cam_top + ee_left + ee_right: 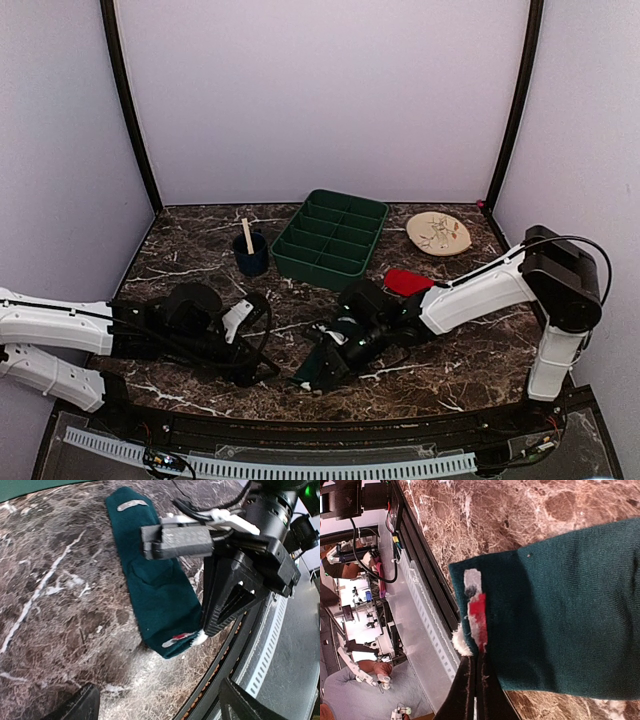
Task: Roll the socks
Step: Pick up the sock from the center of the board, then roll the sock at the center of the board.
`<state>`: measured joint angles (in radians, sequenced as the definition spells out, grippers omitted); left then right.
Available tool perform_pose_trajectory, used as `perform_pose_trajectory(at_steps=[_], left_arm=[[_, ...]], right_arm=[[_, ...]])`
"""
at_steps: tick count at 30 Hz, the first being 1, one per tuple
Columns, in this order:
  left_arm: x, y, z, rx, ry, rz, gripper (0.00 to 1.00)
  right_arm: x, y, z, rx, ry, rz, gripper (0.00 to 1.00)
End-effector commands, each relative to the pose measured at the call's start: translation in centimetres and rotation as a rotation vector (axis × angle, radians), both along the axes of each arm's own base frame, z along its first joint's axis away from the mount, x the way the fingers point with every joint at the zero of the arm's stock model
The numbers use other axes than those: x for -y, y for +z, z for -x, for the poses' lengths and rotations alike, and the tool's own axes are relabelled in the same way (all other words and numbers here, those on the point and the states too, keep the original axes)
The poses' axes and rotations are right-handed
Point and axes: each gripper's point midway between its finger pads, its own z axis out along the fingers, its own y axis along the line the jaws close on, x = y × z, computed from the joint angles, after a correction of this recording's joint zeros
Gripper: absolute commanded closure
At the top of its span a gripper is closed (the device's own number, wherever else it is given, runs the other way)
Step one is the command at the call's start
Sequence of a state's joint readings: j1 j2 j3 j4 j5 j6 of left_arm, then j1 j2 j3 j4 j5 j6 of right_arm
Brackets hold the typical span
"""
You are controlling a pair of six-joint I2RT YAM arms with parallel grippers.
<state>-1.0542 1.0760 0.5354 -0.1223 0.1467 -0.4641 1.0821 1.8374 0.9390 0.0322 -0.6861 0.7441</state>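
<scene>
The dark teal sock (322,356) (155,580) (570,610) lies stretched flat near the table's front edge. It has a small red and white patch at its near end. My right gripper (310,380) (206,630) (479,654) is shut, pinching that near end beside a tuft of white fluff. My left gripper (262,352) (159,692) hovers open just left of the sock's end, with nothing between its fingers. The red sock (408,281) lies behind my right arm, partly hidden by it.
A green compartment tray (330,238) stands at the back centre. A dark blue cup (251,256) holding a wooden stick is to its left, and a beige plate (438,233) is at the back right. The table's black front rim (235,645) runs close to the sock's end.
</scene>
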Motion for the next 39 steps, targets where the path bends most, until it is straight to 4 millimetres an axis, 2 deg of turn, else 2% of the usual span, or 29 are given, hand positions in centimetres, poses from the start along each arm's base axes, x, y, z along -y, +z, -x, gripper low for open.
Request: perform_pose_trajectory(at_steps=[1,9,17,28,39], left_arm=[[2.2,1.2,0.2,0.050,-0.079,0.021,0.15],[4.6,-0.1,0.8,0.084,-0.164,-0.052,0.16],[6.1,-1.1,0.4,0.099,-0.200,-0.096,0.16],[6.9,-3.6,-1.0,0.107,-0.191,-0.203,0.18],[7.2,-5.7,-2.4,0.113,-0.161,-0.314,0.20]], right_arm=[[0.1,1.7,-0.4,-0.024,-0.015,-0.058,1.00],[1.6,0.7,-1.3,-0.032,-0.049,-0.020,1.00],[2.6,0.4,-2.4,-0.026,-0.059,0.002,1.00],[3.5,-0.7,-3.1,0.007,-0.045,0.063,1.00],[3.7,-1.0,-3.8,0.038,-0.037,0.081,1.00]])
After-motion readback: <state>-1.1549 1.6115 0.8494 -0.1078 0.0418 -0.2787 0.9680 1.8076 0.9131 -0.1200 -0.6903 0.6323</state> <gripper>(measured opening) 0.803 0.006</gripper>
